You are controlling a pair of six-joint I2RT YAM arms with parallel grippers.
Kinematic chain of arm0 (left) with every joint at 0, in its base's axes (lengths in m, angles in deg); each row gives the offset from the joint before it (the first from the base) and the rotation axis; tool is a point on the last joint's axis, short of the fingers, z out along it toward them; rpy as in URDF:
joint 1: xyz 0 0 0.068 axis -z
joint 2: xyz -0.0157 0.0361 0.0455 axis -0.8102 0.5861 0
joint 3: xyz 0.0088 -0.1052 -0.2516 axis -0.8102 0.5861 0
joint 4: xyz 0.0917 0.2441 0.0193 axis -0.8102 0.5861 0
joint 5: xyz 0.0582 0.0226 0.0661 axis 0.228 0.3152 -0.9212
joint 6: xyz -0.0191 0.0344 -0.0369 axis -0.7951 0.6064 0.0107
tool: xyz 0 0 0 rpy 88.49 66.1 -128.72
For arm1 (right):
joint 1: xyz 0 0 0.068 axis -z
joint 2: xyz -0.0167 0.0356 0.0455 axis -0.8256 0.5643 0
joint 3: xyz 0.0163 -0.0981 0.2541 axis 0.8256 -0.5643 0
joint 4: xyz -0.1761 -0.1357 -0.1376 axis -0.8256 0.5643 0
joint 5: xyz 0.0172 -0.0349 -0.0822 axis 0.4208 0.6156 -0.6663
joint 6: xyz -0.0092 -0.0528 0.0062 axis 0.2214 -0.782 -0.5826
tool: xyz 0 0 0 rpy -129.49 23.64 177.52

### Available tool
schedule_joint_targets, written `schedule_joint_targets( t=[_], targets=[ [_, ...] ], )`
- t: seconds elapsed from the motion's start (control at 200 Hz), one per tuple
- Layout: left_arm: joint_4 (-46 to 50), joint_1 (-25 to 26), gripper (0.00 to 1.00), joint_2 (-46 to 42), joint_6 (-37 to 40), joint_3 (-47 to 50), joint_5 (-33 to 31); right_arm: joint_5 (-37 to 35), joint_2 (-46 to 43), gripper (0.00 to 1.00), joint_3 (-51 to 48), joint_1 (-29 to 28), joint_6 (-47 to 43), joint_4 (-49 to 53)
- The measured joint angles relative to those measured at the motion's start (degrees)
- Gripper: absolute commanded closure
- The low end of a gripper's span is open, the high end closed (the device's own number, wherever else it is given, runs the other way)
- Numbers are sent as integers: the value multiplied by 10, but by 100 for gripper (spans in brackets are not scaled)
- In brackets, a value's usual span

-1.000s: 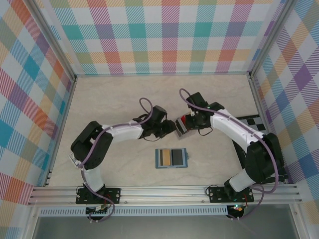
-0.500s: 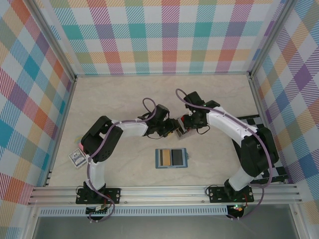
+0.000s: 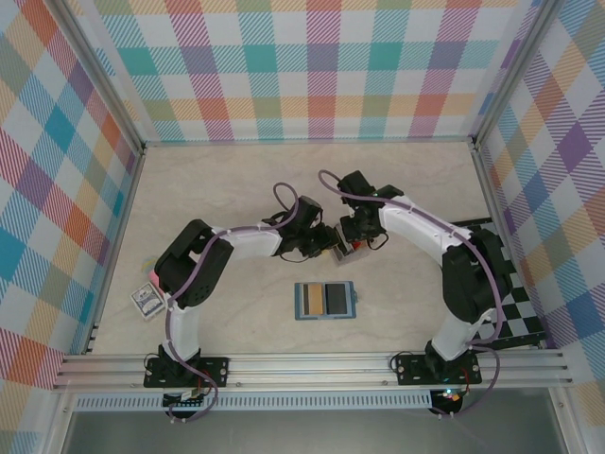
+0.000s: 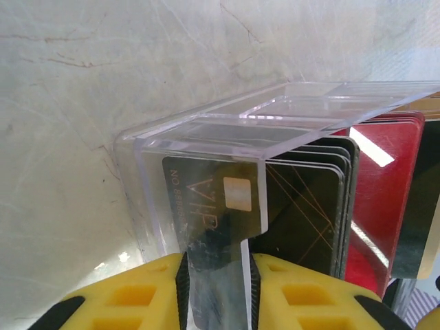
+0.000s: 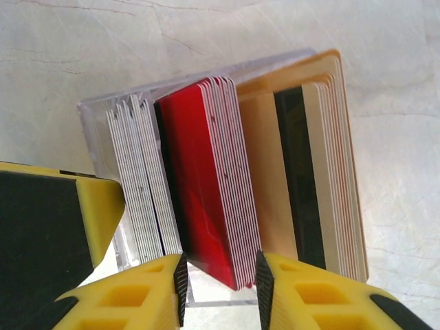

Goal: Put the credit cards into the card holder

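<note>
The credit cards stand on edge in a clear plastic rack mid-table: silver-grey cards, red cards, gold cards, black cards. My left gripper comes from the left and is shut on the rack's clear end wall, a black VIP card behind it. My right gripper comes from the right, its pads part open over the lower corner of the red stack. The card holder lies open and flat in front, a gold and a dark card in it.
A blue patterned card box lies at the near left with a small pink object beside it. A black-and-white chequered board sits at the right edge. Checked walls enclose the table on three sides.
The right gripper has moved slightly left over the rack's cards. The left arm has pushed forward to the rack. The card holder has not moved.
</note>
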Motion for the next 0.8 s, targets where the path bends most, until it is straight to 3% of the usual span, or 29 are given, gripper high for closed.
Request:
schedule_joint_targets(
  t=[0.665,0.8],
  targets=[
    [39,-1,74,-13,44,-3,-10,-19,58,67,18,-14,-23,0],
    [39,-1,74,-14,44,-3,-10,-50,66,67,25,-23,-25,-2]
  ],
)
